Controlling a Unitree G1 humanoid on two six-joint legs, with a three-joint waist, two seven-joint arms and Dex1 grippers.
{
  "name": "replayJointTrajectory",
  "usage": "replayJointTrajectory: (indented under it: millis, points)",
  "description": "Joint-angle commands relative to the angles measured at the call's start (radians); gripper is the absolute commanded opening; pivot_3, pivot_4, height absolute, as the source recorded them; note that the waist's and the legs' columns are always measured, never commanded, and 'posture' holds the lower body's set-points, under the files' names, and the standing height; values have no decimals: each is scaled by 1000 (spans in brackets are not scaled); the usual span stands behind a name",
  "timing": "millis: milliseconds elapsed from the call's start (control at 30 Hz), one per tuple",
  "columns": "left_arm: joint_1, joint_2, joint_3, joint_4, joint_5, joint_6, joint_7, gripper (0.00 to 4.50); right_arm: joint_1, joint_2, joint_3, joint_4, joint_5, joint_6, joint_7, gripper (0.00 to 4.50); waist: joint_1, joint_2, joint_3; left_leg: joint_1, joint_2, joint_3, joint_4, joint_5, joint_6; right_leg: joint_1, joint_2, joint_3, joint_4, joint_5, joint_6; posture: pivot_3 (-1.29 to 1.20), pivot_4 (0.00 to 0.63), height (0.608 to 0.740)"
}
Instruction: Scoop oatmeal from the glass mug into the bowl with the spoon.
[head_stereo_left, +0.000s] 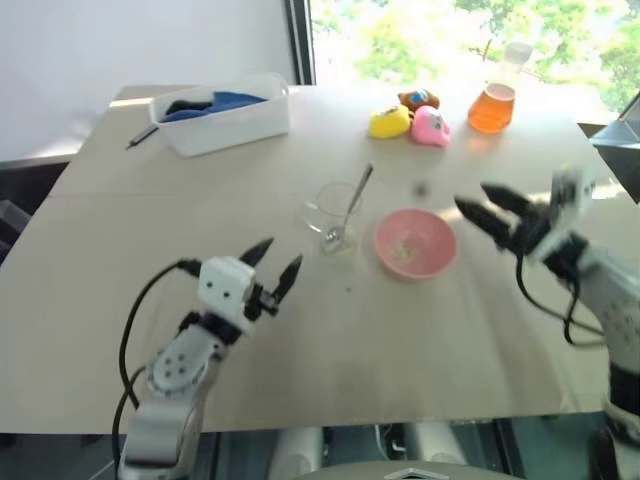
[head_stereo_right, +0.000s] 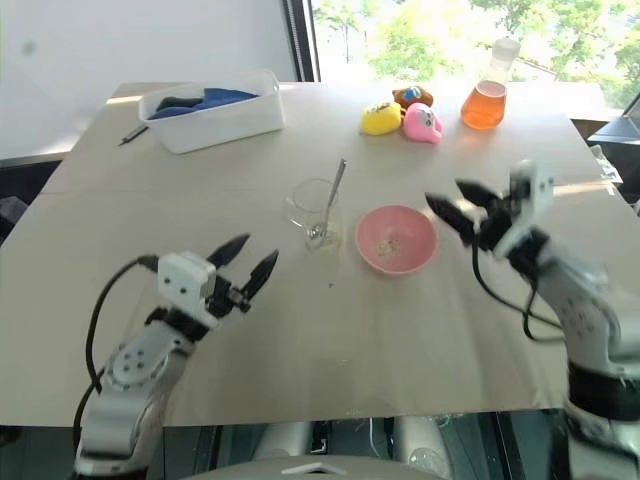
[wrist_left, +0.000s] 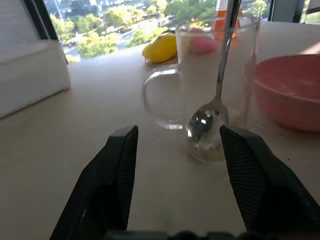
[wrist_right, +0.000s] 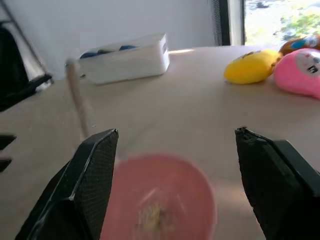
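Both claws, left (head_stereo_left: 272, 270) and right (head_stereo_left: 486, 208), hang released, grasping nothing. Spoon (head_stereo_left: 350, 207) leans loosely in the mug (head_stereo_left: 333, 218); a careless reach could tip both near the bowl (head_stereo_left: 414, 243).

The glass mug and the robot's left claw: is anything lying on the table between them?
No. In the left wrist view, bare table separates the open left gripper from the glass mug.

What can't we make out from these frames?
- Left wrist view: glass mug rim, spoon handle tip cut off by the top edge; bowl cut by the right edge.
- Right wrist view: oatmeal in the bowl is motion-blurred.
- Head views: white tub's dark blue contents unidentifiable, part hidden by its wall.
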Motion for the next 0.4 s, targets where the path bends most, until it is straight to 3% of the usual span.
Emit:
replayJointTrajectory:
  millis: [33,200,400]
  points:
    - [102,-18,22,-31,-34,-21,-8,2743,137,-40,0,1,-61,-162,183,3771,-3,0,0,1,0,1,0,0,0,0,0,1,0,0,0,0,150,740]
    - [196,-19,15,41,-20,-56,-26,2743,275,-38,33,169,-180,-375,321,3771,-8,-1,1,19,1,3,0,-1,2,16,3,0,-3,-5,0,0,150,740]
    - [182,-14,2,65,12,-94,-27,2743,278,-36,58,292,-239,-522,403,3771,-6,0,1,22,1,3,0,0,3,19,5,1,-2,-5,-1,0,150,740]
